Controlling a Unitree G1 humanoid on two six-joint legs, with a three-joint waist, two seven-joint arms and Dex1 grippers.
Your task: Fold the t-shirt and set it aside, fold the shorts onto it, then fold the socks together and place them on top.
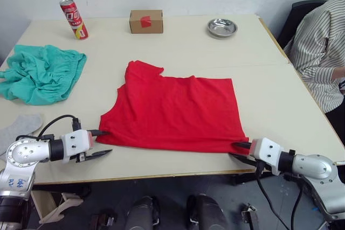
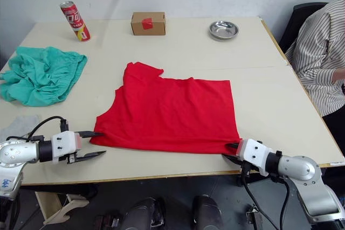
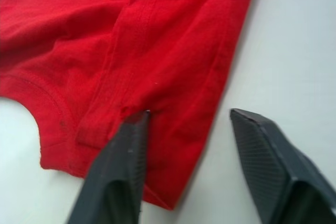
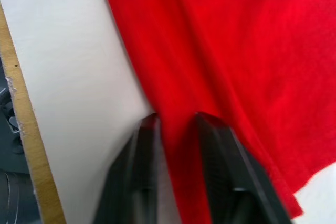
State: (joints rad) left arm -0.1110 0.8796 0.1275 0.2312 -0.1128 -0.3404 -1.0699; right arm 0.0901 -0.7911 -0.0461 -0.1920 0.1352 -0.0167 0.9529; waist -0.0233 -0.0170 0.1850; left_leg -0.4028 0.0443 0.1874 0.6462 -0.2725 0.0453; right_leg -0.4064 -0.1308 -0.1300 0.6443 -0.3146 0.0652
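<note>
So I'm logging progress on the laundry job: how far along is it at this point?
Early. The t-shirt already lies partly folded, flat on the table. Now: the right gripper is closing on its near corner, and the left gripper has open jaws at the other near corner. Left: finishing that fold, setting it aside, then the shorts, crumpled at the left, and a grey sock near the left edge.

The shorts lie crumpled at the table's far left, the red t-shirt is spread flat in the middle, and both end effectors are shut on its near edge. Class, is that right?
Not quite. The right end effector is still closing on the t-shirt, and the left end effector is open, one finger on the cloth and the other on bare table, as the left wrist view shows. The shorts are placed as stated.
</note>
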